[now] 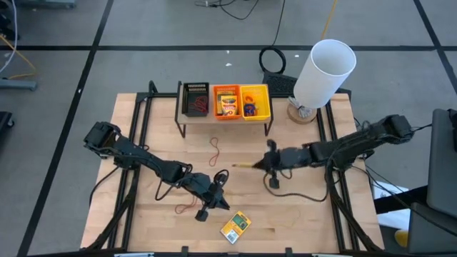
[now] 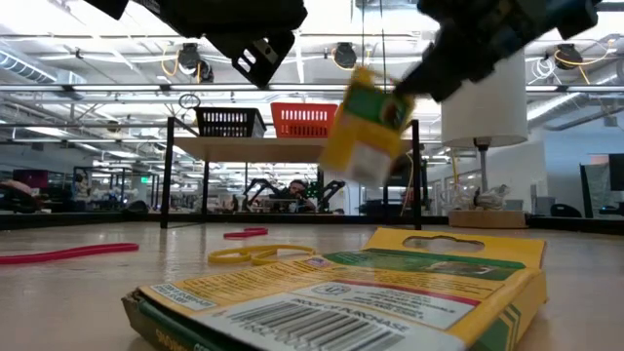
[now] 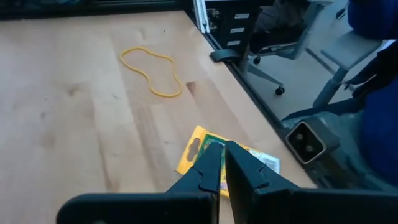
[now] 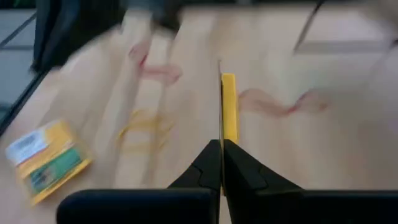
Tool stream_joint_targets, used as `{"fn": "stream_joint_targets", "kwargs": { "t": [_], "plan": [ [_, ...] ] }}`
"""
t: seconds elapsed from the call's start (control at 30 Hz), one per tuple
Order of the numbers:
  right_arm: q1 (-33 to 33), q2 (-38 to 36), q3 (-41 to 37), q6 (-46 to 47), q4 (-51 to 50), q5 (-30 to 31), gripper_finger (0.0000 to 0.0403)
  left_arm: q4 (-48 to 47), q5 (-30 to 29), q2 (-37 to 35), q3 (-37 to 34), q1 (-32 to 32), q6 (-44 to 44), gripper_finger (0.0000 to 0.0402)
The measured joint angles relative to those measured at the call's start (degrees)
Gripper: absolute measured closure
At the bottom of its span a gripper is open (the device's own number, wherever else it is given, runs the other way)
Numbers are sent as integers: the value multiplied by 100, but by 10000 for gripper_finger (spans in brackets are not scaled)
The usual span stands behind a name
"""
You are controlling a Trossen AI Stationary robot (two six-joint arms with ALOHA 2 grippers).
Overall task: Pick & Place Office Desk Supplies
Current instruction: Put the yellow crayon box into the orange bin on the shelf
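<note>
- Your right gripper (image 1: 251, 165) had its fingers pinched tight on one yellow pack (image 4: 228, 106), edge-on between them; in the low view that pack (image 2: 363, 125) hung tilted in the air, clear of the table (image 1: 307, 221).
- That held pack sat in front of the bins, below the yellow bin (image 1: 255, 102) in the high view, near the table's middle.
- A second pack (image 1: 235, 227) lay flat on the table, well in front of the bins, near the front edge; the low view showed it close up, label upward (image 2: 390, 292).
- Your left gripper (image 1: 214, 202) hovered just beside that second pack, on the bins' side of it, fingers closed together and holding nothing; its wrist view showed the pack (image 3: 211, 152) right past the fingertips.
- A red band (image 1: 214, 151) lay between the bins and the grippers; another reddish loop (image 1: 187, 207) lay by the left gripper.
- A yellow band (image 3: 151, 71) lay on the wood beyond the left gripper.
- The orange bin (image 1: 227, 102) held at least one more pack; the black bin (image 1: 196, 99) held reddish bands, and the yellow bin held small coloured items.
- The white cylinder (image 1: 325, 71) stood beside the bins, on the yellow bin's side.
</note>
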Motion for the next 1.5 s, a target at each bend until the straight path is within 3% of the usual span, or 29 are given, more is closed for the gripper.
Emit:
{"fn": "stream_joint_targets", "kwargs": {
  "t": [0.27,0.43,0.53,0.93,1.27,1.5],
  "plan": [
    [-750,-1065,32,-1574,778,33,403,-24,-2,0,0,287,436,392],
    [-1453,-1335,315,-2091,685,-7,403,-140,-3,0,0,500,507,391],
    [-1949,-1301,580,-2191,687,-466,403,-262,-1,0,0,646,586,391],
    [-3509,69,1938,-2174,238,-1641,403,-857,-3,0,1,1106,704,392],
    [-3717,1317,3830,-2876,-1527,-1312,403,-859,-1,-2,0,1178,644,392],
    [-3710,1421,4234,-3016,-1793,-1313,403,-883,0,-2,1,1126,637,392]
  ]
}}
